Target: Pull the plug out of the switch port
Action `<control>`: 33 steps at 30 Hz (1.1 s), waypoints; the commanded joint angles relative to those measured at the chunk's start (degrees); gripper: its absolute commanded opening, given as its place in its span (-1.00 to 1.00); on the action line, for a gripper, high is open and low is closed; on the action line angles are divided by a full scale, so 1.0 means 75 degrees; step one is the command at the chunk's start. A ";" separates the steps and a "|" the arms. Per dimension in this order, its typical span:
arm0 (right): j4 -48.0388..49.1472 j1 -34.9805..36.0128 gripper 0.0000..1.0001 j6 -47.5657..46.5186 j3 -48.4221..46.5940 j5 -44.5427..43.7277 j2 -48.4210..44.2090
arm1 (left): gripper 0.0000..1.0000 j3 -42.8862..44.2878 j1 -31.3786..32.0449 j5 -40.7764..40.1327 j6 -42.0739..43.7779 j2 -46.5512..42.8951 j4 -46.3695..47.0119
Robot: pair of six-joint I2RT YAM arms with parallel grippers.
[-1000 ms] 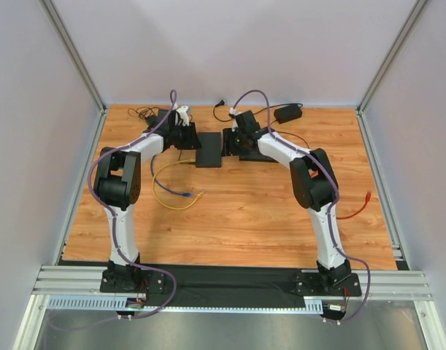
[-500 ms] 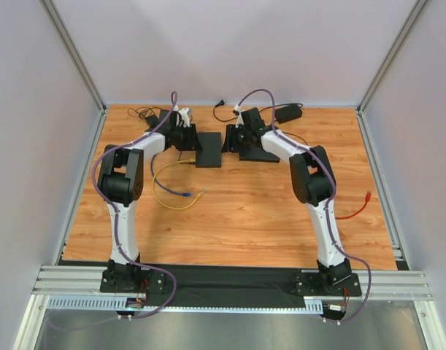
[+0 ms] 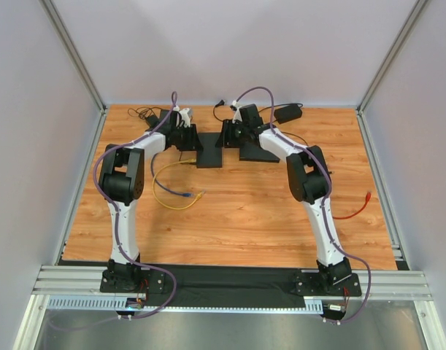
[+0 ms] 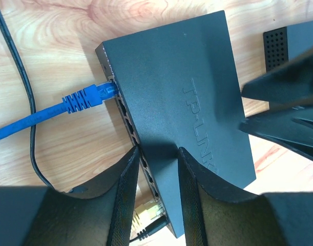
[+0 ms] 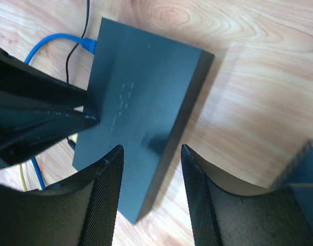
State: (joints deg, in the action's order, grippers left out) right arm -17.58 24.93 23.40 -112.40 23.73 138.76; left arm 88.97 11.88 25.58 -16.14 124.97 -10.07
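The black switch (image 3: 208,154) lies flat at the back of the table between both grippers. Its port row faces left in the left wrist view, on the switch (image 4: 187,92). A blue plug (image 4: 104,92) sits in a far port. A yellow plug (image 4: 146,212) sits in a near port, beside a black power plug (image 4: 146,230). My left gripper (image 4: 158,149) is open and straddles the port-side edge, also seen as the left gripper (image 3: 192,138). My right gripper (image 5: 151,147) is open over the opposite edge of the switch (image 5: 141,92), with one finger above the wood. From above, the right gripper (image 3: 226,136) is at the switch's right side.
A yellow cable (image 3: 164,191) loops on the wood in front of the left arm. A red cable (image 3: 354,211) lies at the right edge. A black power adapter (image 3: 287,113) rests at the back. Another flat black device (image 3: 258,153) lies under the right forearm. A thin black cord (image 4: 23,102) runs left of the switch.
The right wrist has shifted slightly left and back along the switch's right edge. The left arm has hardly moved, and its fingers stand a little closer together.
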 commanded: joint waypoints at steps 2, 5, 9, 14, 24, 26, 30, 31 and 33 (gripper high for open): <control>0.0107 -0.0019 0.00 0.0278 -0.0587 0.0469 0.0424 | -0.13 0.0208 0.0103 0.0444 0.0008 0.0142 -0.0239; 0.0071 -0.0007 -0.05 0.0337 -0.0740 0.0691 0.0577 | -0.13 0.0127 0.0139 0.0526 -0.0004 0.0084 -0.0182; -0.0022 -0.0007 -0.15 0.0361 -0.0787 0.0751 0.0670 | -0.14 -0.0050 0.0291 0.0690 -0.0027 -0.0056 -0.0146; -0.0198 0.0051 -0.20 0.0244 -0.0541 0.0892 0.0531 | -0.17 -0.0319 0.0689 0.0761 -0.0098 -0.0303 -0.0006; -0.0398 0.0309 -0.22 0.0127 0.0794 0.0236 -0.0394 | -0.22 -0.1069 0.1322 0.0644 -0.0414 -0.0806 0.0287; -0.0456 0.0321 -0.22 0.0057 0.1006 0.0049 -0.0536 | -0.22 -0.1233 0.1381 0.0609 -0.0461 -0.0982 0.0311; -0.0714 0.0321 -0.21 -0.0330 0.0971 -0.0444 -0.0735 | -0.22 -0.1351 0.1381 0.0551 -0.0438 -0.1263 0.0335; -0.0737 0.0286 -0.21 -0.0447 0.0959 -0.0491 -0.0724 | -0.19 -0.1316 0.1381 0.0480 -0.0391 -0.1391 0.0195; -0.0889 0.0251 -0.20 -0.0518 0.0726 -0.0468 -0.0573 | -0.10 -0.1246 0.1369 0.0096 -0.0169 -0.1556 -0.0051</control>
State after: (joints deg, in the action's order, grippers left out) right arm -20.53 24.14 21.87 -106.15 19.70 134.89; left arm 79.07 20.12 24.77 -18.11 117.91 -9.78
